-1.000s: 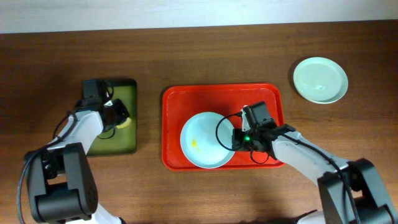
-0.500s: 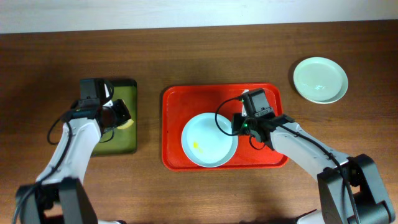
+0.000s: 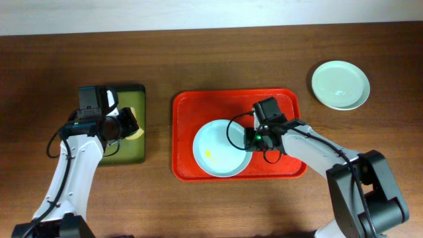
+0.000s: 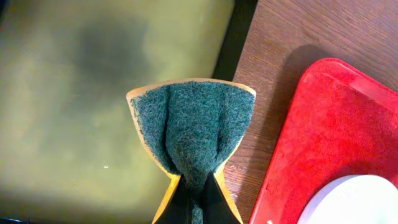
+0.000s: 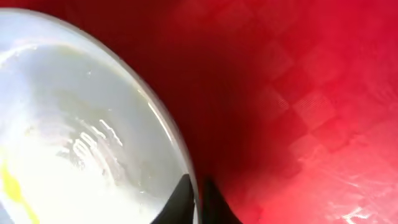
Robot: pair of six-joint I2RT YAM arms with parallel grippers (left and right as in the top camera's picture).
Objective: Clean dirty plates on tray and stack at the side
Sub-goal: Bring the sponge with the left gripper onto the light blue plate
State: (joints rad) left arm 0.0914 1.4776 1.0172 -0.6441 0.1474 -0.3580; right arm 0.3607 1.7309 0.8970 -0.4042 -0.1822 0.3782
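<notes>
The pale blue round shallow plate [image 3: 221, 149] lies in the large red rectangular plastic tray [image 3: 192, 109], toward its front left. A small yellow smear [image 3: 208, 154] shows left of the plate's middle. The right fingers [image 5: 194, 198] are narrowed onto the plate's right rim, pinning it at that one edge. The left fingers [image 4: 198, 198] pinch a folded green-faced scouring sponge with yellow backing [image 4: 193, 127]. They hold it over the edge of the smaller black-rimmed olive-green tray [image 4: 68, 93] that faces the red tray, well apart from the plate. A pale green round plate [image 3: 340, 84] sits alone on the brown wooden tabletop [image 3: 66, 59] at the far right, probably the start of the stack.

The step in hand looks like carrying the sponge across to scrub the smear. To do it well, the left arm should lift the sponge over the red tray's raised rim rather than drag it across. The green face should land flat on the smear. Because the plate is held at a single point, short strokes toward the right fingers should stop it pivoting or sliding away. The sponge is gripped only around its middle, so heavy pressure would likely fold it. Light, repeated passes seem safer, with the right grip kept firm throughout.
</notes>
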